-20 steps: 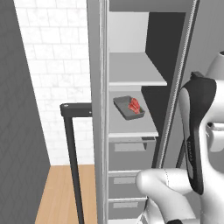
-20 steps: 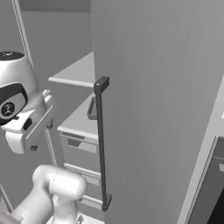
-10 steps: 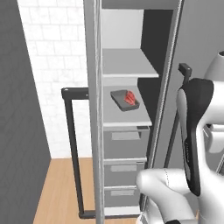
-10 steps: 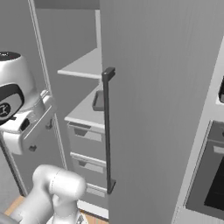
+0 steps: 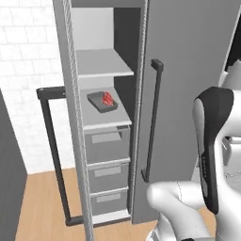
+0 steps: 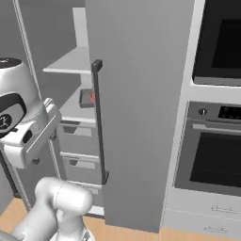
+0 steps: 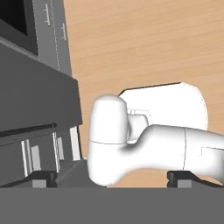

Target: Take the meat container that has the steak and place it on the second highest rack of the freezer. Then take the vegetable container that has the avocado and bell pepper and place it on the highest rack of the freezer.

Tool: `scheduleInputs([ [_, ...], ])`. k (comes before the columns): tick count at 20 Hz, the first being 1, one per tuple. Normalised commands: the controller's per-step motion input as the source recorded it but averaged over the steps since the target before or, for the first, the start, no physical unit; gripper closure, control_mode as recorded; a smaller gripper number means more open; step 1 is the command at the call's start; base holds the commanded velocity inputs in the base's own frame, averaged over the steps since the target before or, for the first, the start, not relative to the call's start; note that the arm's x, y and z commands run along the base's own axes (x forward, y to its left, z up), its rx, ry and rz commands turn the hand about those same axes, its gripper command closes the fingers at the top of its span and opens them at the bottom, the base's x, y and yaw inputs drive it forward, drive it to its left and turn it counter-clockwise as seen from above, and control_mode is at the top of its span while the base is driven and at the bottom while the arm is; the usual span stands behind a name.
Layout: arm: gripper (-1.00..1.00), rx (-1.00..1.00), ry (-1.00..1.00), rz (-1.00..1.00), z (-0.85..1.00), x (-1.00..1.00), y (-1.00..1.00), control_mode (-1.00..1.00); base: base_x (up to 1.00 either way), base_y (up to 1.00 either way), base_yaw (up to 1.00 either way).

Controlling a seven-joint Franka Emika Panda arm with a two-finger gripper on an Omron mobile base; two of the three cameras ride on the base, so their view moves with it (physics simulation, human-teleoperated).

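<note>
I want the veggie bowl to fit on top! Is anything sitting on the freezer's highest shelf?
Nothing visible does. The highest rack of the freezer looks bare; the meat container with the steak sits one rack lower.

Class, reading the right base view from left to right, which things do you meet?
Meat container on the freezer shelf → black freezer door handle → oven.

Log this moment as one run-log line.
gripper: open, empty | meat container with steak: on freezer shelf above drawers | upper shelf: bare
</note>
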Motion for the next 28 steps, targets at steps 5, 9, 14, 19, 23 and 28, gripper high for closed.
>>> scheduleInputs([
  [5, -1.00, 0.00, 0.00, 0.00, 0.00, 0.00, 0.00, 1.00, -0.05, -0.75, -0.31],
  [9, -1.00, 0.00, 0.00, 0.00, 0.00, 0.00, 0.00, 1.00, 0.00, -0.94, -0.04],
  [14, -1.00, 0.00, 0.00, 0.00, 0.00, 0.00, 0.00, 1.00, 0.10, -0.99, 0.00],
  [19, -1.00, 0.00, 0.00, 0.00, 0.00, 0.00, 0.00, 1.00, 0.03, -0.95, 0.00],
  [23, -1.00, 0.00, 0.00, 0.00, 0.00, 0.00, 0.00, 1.00, 0.17, -0.83, 0.00],
  [28, -1.00, 0.00, 0.00, 0.00, 0.00, 0.00, 0.00, 1.00, 0.09, -0.83, -0.01],
])
